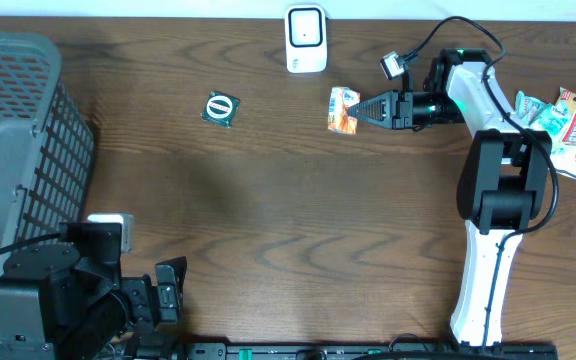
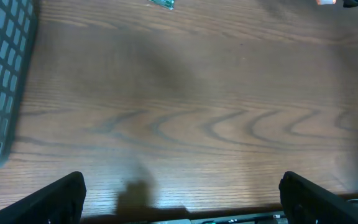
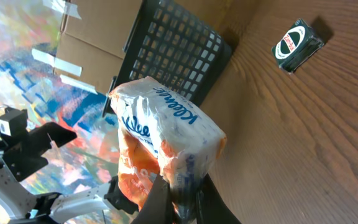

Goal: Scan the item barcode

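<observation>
Right jaws clamp tissue pack (image 3: 166,140) edge; scanner (image 1: 306,40) near

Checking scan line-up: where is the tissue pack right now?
Overhead, the tissue pack is pinched in the right tool, just below and right of the white scanner.

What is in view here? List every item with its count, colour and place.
table: one, brown wood, under everything
basket: one, grey mesh, left edge of the table
scanner: one, white, far edge, centre
small box: one, dark green with a round label, lying between basket and tissue pack
tissue pack: one, white and orange, held just right of and nearer than the scanner
snack packets: several, exact count unclear, teal, white and red, right edge
left gripper: one, black, open and empty, near-left
right gripper: one, black, shut on the tissue pack
</observation>
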`<state>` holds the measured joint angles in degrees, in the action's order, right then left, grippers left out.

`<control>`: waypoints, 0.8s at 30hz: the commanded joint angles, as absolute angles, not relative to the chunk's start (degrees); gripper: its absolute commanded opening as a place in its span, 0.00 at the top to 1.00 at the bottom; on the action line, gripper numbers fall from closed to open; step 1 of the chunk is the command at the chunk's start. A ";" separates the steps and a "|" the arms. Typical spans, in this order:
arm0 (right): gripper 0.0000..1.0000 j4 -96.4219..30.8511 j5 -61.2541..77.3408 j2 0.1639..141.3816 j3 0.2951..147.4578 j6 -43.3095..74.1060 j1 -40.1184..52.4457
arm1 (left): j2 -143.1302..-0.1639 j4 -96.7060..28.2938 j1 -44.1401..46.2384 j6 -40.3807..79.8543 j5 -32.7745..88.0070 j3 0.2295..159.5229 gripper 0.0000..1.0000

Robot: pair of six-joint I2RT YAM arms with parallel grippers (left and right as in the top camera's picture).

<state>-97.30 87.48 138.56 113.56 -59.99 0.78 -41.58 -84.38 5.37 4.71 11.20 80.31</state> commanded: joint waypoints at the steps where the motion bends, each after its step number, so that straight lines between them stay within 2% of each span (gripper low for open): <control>1: 0.99 -97.51 89.49 136.29 113.45 -57.45 0.84 | -41.69 -84.40 5.39 5.02 10.66 80.47 0.02; 6: 0.99 -97.51 89.52 136.29 113.45 -53.54 0.71 | -41.69 -84.40 5.39 5.02 10.66 80.47 0.02; 18: 0.99 -96.95 89.47 136.29 113.45 -55.02 -3.42 | -41.69 -84.40 5.39 5.02 10.66 80.47 0.03; 24: 0.99 -96.90 88.20 136.29 113.47 -56.71 -2.61 | -41.69 -84.40 5.39 5.02 10.66 80.47 0.02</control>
<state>-97.01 87.59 138.56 113.54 -54.83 -3.70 -41.58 -84.38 5.37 4.71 11.20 80.31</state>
